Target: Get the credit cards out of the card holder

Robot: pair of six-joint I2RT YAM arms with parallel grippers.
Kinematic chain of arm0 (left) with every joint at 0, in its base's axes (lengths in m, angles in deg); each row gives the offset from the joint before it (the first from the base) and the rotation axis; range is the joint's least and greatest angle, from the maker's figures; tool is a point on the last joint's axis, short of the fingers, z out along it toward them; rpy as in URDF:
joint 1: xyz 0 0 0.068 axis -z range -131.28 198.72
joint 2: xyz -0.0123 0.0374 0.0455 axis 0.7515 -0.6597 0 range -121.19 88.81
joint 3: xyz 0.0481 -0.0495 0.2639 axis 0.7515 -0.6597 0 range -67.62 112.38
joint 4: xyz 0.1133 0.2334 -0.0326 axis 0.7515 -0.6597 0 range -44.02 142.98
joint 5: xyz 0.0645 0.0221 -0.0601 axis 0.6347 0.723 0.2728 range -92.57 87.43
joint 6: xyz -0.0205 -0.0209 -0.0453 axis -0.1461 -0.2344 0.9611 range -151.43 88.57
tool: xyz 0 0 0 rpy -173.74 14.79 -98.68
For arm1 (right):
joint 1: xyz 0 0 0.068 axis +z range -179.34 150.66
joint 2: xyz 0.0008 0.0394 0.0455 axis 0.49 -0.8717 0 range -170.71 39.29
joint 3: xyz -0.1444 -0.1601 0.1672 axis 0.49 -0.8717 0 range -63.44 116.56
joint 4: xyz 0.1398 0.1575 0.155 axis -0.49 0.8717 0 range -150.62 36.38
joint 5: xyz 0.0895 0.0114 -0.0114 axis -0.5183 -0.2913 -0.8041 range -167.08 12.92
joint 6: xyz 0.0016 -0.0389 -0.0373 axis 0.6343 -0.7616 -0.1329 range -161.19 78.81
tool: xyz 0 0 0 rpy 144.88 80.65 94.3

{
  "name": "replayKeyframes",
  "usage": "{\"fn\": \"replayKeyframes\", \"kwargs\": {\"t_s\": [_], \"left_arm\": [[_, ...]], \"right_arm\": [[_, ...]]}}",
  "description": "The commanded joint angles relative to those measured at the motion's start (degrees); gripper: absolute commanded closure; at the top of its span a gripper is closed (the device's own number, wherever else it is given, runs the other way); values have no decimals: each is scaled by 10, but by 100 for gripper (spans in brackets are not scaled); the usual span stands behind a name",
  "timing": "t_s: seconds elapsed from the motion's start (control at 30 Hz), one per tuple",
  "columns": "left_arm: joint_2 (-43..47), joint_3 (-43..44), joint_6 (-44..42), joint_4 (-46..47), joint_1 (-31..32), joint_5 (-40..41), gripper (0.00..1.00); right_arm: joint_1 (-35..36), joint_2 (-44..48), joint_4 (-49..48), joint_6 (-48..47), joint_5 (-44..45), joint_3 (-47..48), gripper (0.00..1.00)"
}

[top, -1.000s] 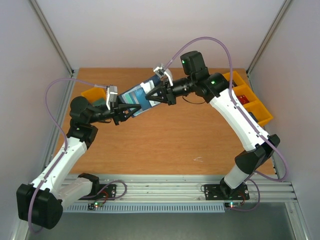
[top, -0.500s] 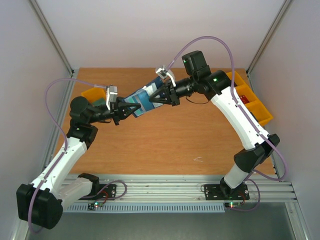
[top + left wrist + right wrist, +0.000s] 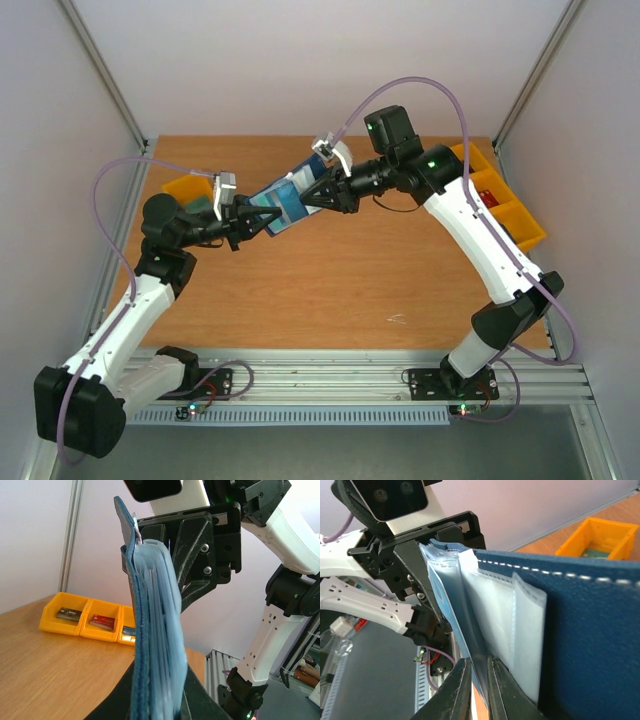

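Note:
The card holder (image 3: 282, 198), navy with pale blue sleeves, hangs in the air over the table's back middle, held between both grippers. My left gripper (image 3: 258, 218) is shut on its lower left end. In the left wrist view the holder (image 3: 152, 630) stands edge-on between the jaws of the left gripper (image 3: 157, 702). My right gripper (image 3: 310, 194) is at its upper right end. In the right wrist view the right gripper (image 3: 479, 682) is just starting to open at the edge of the sleeves, beside the navy cover (image 3: 590, 630).
A row of yellow bins (image 3: 500, 205) holding cards stands along the table's right edge, and it also shows in the left wrist view (image 3: 82, 617). Another yellow bin (image 3: 186, 188) sits at the back left, behind the left wrist. Frame posts stand at the table's back corners.
The right wrist has shifted slightly, and the holder's right end is in about the same place. The left gripper has stayed in place, still gripping.

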Motion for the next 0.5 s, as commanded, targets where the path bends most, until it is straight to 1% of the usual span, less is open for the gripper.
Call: {"fn": "replayKeyframes", "kwargs": {"t_s": [0.0,0.27,0.47], "left_arm": [[5,7,-4,46,1,-26,100],[-1,15,-8,44,2,-27,100],[0,14,-8,45,2,-26,100]], "right_arm": [[-2,13,-16,-8,71,-10,91],[8,7,-27,-4,68,-14,88],[22,-9,-42,2,27,-3,87]]}}
